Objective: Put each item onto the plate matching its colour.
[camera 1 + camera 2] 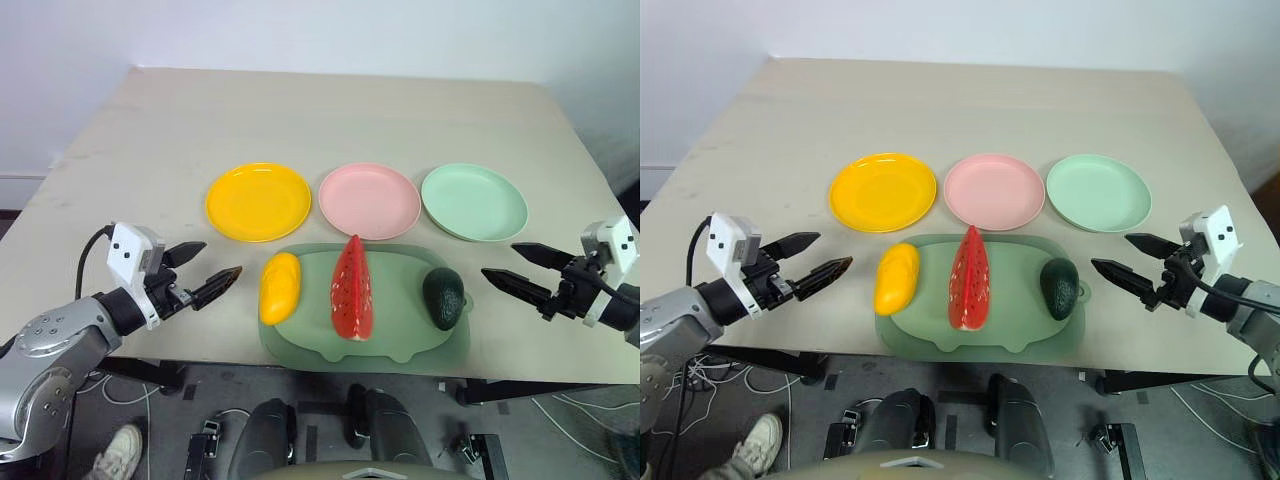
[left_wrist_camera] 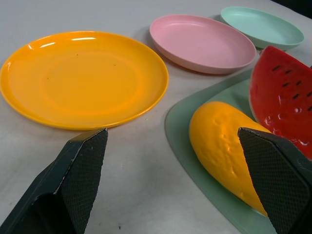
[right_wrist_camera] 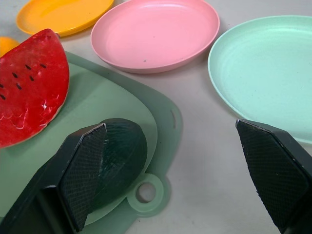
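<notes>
Left wrist view: our open left claw (image 2: 170,180) faces the oblong yellow plastic mango (image 2: 226,151); rigid, light, slick, so we'd pinch its midsection. Right claw (image 1: 1130,258) open too.

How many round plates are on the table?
3, in a row behind the pale-green board: a round yellow plastic plate on the robot's left, a round pink plastic plate in the middle, a round mint-green plastic plate on the right. None looks hidden.

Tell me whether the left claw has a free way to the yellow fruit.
Probably yes. The left claw is open beside the board, and the yellow fruit lies at the board's near-left edge, with bare table between them; the watermelon wedge sits apart on its far side.
</notes>
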